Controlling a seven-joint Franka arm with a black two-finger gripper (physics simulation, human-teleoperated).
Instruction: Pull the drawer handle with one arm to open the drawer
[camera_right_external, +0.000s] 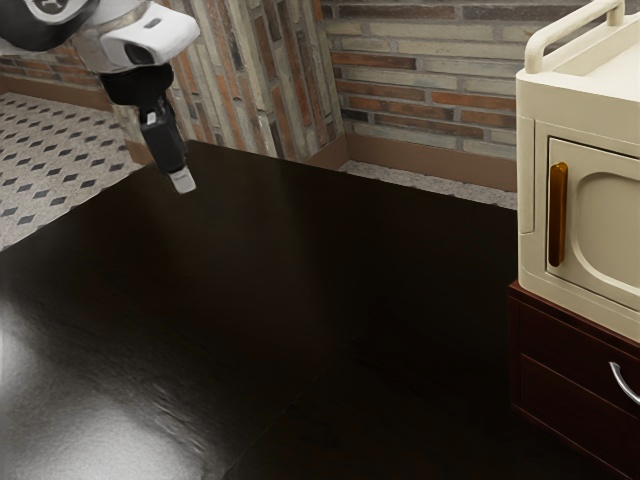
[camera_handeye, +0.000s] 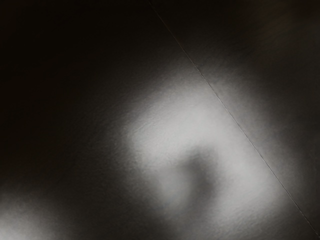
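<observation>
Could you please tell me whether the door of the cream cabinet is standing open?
No, the cream door with the amber handle sits flush in the cabinet's front.

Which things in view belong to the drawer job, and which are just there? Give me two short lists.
For the job, as I judge it:
- silver curved handle
- dark red drawer unit
- my tool

Just there:
- cream cabinet
- its amber-brown door handle
- glossy black tabletop
- brick wall
</observation>
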